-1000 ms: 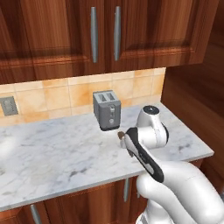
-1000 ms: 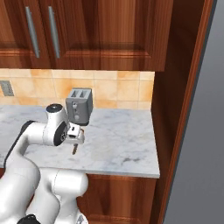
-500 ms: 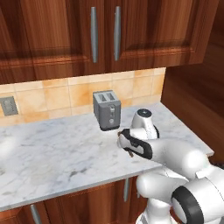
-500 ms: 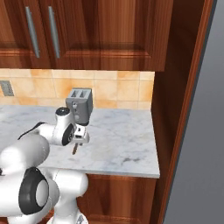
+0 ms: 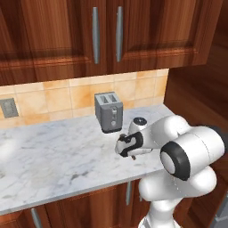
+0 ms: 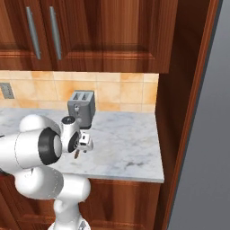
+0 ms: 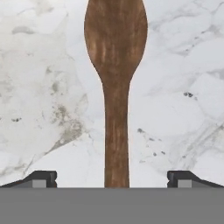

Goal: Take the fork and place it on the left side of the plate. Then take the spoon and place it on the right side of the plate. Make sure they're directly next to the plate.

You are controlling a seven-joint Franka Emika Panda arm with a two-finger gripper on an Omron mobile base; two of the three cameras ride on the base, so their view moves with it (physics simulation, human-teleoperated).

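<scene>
The spoon (image 7: 116,65), all brown wood, lies flat on the white marble counter (image 7: 183,109). In the hand view its oval bowl is at the top and its handle runs straight down between my fingertips (image 7: 41,177). My gripper (image 7: 112,179) is open, its tips wide apart on either side of the handle and not touching it. From the base views, the gripper (image 5: 127,149) (image 6: 83,146) hangs low over the counter in front of the toaster, with a bit of the spoon (image 5: 133,156) (image 6: 76,155) showing under it. The fork and the plate are out of view.
A grey two-slot toaster (image 5: 108,112) (image 6: 81,107) stands against the tiled back wall just behind the hand. A tall wooden side panel (image 6: 179,112) closes the counter's right end. Cabinets hang overhead. The counter's front edge (image 5: 89,187) runs close below the hand.
The arm has folded lower, with its elbow swinging away from the cameras. The hand has stayed over the spoon and sunk slightly toward the counter. The jaws remain wide.
</scene>
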